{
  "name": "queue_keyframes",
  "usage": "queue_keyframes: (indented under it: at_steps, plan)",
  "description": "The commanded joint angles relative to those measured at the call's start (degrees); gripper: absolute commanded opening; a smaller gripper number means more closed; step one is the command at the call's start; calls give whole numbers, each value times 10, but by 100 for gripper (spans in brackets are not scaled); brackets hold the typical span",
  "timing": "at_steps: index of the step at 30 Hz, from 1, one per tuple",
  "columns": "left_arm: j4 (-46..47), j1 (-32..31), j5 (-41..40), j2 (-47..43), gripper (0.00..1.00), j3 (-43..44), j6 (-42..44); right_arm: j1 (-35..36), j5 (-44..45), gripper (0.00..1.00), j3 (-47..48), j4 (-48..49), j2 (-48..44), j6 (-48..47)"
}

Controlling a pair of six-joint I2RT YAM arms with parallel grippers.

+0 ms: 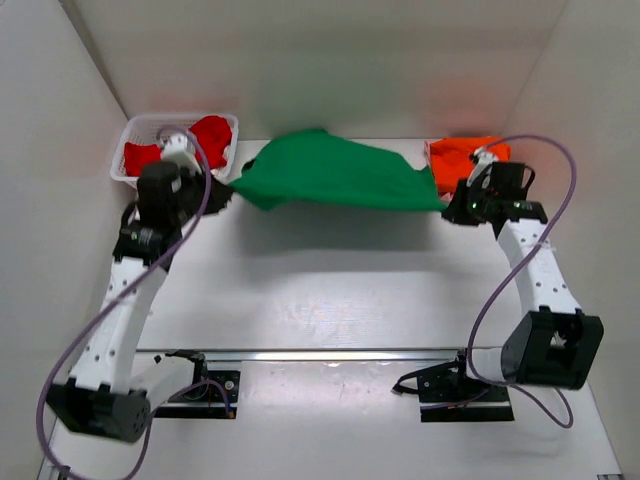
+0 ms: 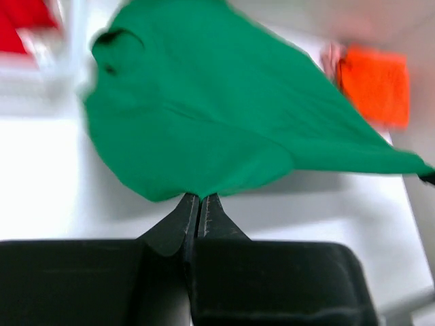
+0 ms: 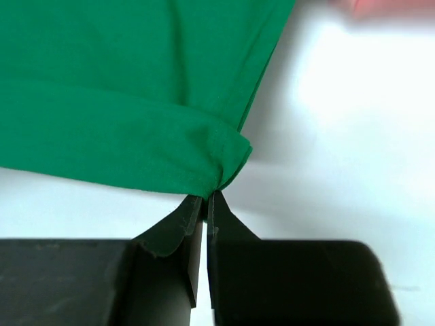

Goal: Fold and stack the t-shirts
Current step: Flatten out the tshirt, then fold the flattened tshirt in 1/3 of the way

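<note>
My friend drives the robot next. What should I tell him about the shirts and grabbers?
Left gripper: shut on one end of the green shirt.
Right gripper: shut on its other end; the shirt is stretched between them.
Orange shirt: far right, looks folded.
Red shirt: bunched in the white basket, far left.
Left to do: fold green and red, stack all three.

Green t-shirt aloft (taut, outspread)

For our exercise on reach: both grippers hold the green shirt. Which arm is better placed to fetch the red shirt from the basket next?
Probably the left. The left gripper sits right beside the basket holding the red shirt; the right gripper is far off, by the orange shirt.
</note>
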Motion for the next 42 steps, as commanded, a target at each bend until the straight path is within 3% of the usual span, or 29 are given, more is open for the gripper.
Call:
queue_keyframes:
  at_steps: [1,4,9,13,16,22,26,34,42]
  plan:
    - [-7,-35,-18,-103,0,-114,-22,39,52,0,-68,-38,-89,27]
    - [-28,-33,13,-157,0,-211,-55,91,95,0,-144,-97,-133,67]
    - [-71,-37,35,-224,0,-317,-77,140,92,0,-231,-176,-200,149]
    - [-60,-28,41,-282,0,-394,-105,137,72,0,-303,-204,-269,182]
    - [-29,-21,37,-280,0,-418,-115,144,66,0,-297,-234,-285,192]
    - [54,-6,25,-126,0,-353,-90,90,4,0,-322,-235,-265,121]
    - [92,9,13,-58,0,-304,-81,97,1,0,-288,-241,-215,86]
    - [128,24,8,30,0,-235,-70,106,24,0,-200,-314,-121,16]
    - [176,24,31,104,0,-192,-61,90,4,0,-191,-294,-70,-17]
